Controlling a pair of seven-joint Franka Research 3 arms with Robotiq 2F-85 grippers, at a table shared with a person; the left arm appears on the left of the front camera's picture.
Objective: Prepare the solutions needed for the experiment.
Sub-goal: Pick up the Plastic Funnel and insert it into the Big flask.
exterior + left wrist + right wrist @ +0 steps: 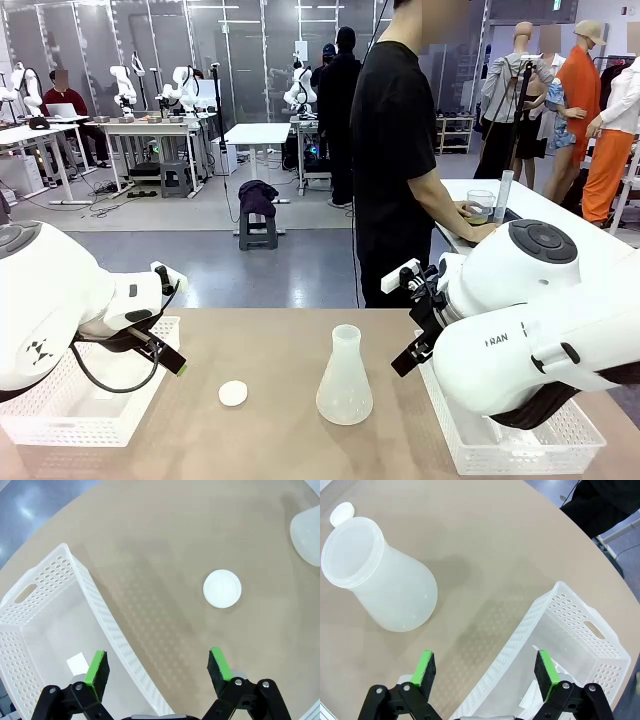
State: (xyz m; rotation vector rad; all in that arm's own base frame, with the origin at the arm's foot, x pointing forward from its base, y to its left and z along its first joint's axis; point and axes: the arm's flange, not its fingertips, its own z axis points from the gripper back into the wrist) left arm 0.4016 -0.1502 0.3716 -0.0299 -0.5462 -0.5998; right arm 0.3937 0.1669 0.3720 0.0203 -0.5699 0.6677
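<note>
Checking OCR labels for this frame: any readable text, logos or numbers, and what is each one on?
"FRAN": on the white shell of the right arm; the rest of the word is cut off.
Left arm: a small dark logo mark, no letters readable.
Conical flask: no print or scale marks visible.
White slip in the basket: looks blank.
Background: nothing readable.

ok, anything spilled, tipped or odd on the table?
No spill, nothing tipped or broken. The flask stands upright with its neck open; a white disc, perhaps its cap, lies loose on the table beside it, toward the left basket. The left gripper and right gripper are both open.
</note>
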